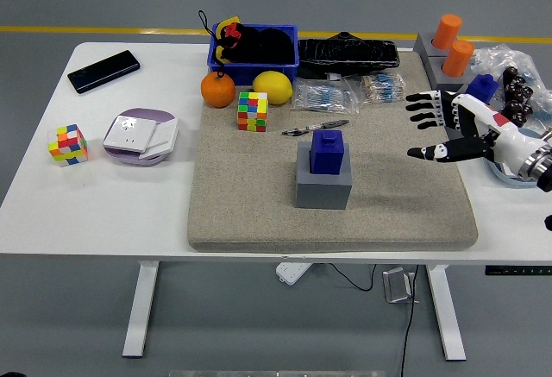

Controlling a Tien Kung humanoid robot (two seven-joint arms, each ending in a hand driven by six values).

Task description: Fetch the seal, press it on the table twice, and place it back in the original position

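Right hand [457, 127] hovers over the right edge of the beige mat [259, 213], fingers spread wide toward the left, holding nothing. Bare mat lies between its fingertips and the blue seal [328, 150], which stands upright on its grey base [323, 185] at the mat's middle. A pen [314, 128] lies just behind the seal, with a colour cube [253, 111] further left. Two orange cylinders [452, 45] stand behind the hand.

Right hand [461, 127] hovers at right, fingers [423, 109] spread open.
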